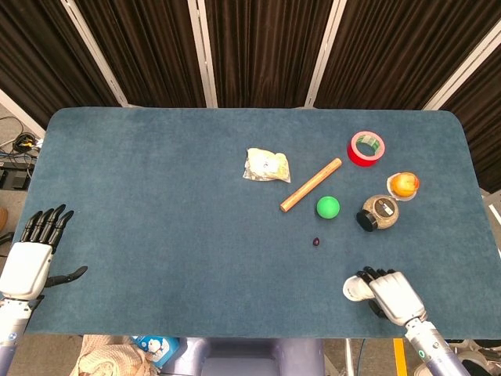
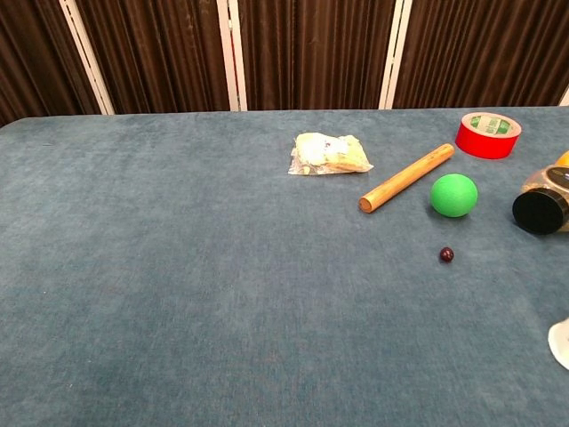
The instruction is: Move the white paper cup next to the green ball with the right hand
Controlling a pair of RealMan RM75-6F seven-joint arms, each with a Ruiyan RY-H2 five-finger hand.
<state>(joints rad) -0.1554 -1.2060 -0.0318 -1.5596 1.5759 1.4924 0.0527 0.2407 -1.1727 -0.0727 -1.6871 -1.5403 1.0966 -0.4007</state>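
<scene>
- White paper cup [image 1: 355, 289]: light, thin-walled, likely crushes easily; take it gently around the side wall
- Right hand [image 1: 394, 298] fingers curl on it; firm grip unclear

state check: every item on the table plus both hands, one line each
white paper cup: near table edge, right hand's fingers curled over it
right hand: on the cup, grip unclear
left hand: open, holds nothing
green ball: free on the cloth
wooden rod: lying flat
red tape roll: flat, hole up
jar: on its side, black lid on
plastic bag: lying flat
</scene>
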